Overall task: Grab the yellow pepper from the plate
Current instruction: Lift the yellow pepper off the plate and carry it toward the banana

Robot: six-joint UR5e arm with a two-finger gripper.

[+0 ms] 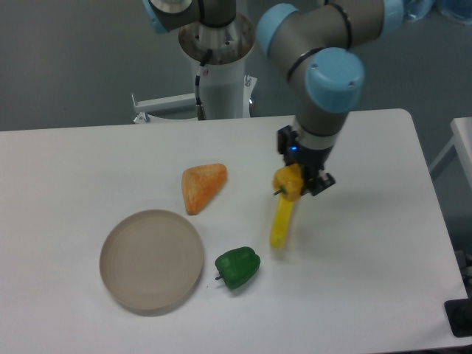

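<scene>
Your gripper [297,184] had its fingers clamped on the small lobed yellow pepper [289,182], well away from the round beige plate [151,259]. A shallow hold could have let it drop onto the table below.

an orange wedge [202,186] and a green pepper [237,267] lie on the white table [74,169].

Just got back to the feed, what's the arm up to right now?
The gripper is shut on the yellow pepper, holding it off to the right, well away from the plate. The plate has nothing on it. A long yellow vegetable hangs from the gripper with the held pepper. A green pepper sits beside the plate's right edge, and an orange wedge lies above the plate.
</scene>
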